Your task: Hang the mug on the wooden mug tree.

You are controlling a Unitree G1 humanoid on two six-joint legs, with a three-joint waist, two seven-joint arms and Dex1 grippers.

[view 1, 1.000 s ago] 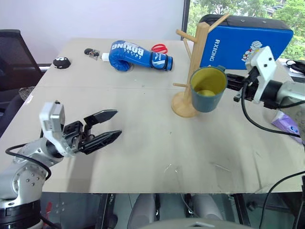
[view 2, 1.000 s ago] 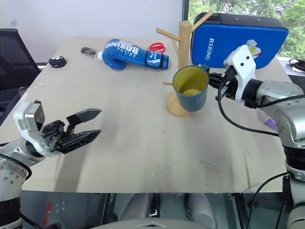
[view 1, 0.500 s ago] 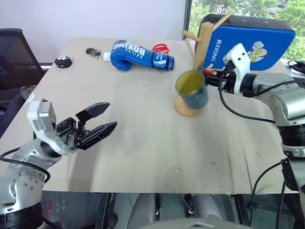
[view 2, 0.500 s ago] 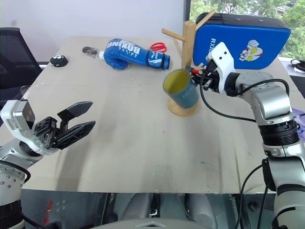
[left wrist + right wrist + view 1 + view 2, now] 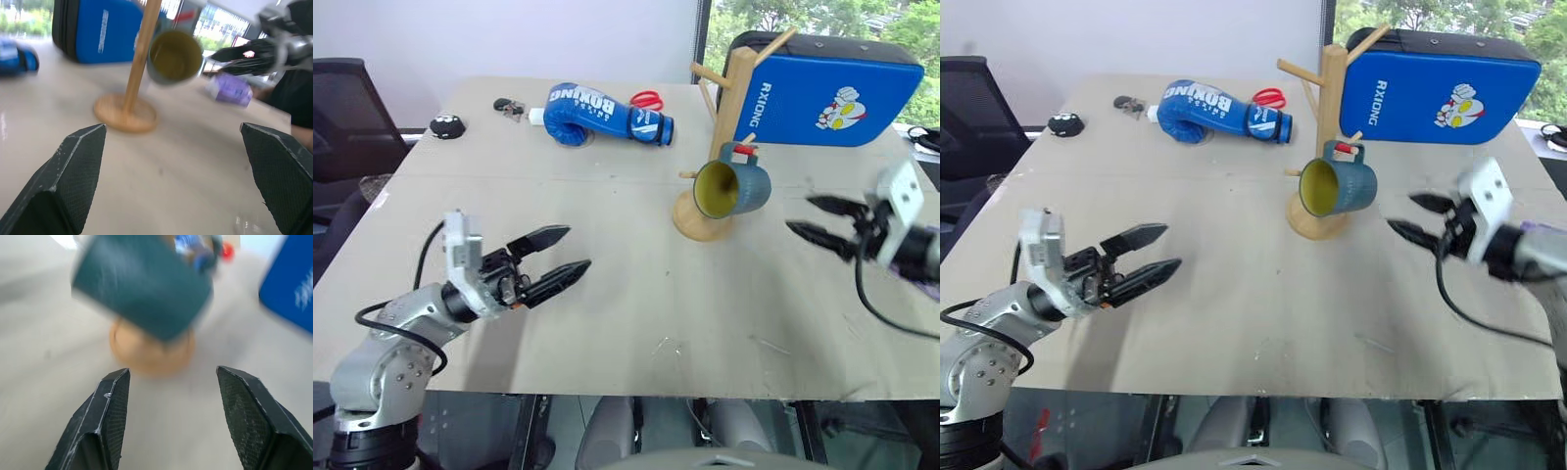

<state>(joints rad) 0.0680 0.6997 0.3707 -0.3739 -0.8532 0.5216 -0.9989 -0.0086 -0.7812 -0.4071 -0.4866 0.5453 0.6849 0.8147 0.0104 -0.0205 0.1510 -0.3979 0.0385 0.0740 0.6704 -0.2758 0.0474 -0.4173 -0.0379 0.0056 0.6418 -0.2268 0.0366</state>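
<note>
The mug [image 5: 1337, 186] hangs by its handle on the red-tipped peg of the wooden mug tree [image 5: 1330, 117], which stands toward the far right of the tabletop [image 5: 1234, 294] — yellow inside facing left. The right claw [image 5: 1414, 217] sits apart from it with fingers spread and empty; the left claw [image 5: 1148, 252] hovers open near the front left edge. Hanging looks done, though the handle's seating is hard to judge — next calls only for keeping clear of the tree.
</note>
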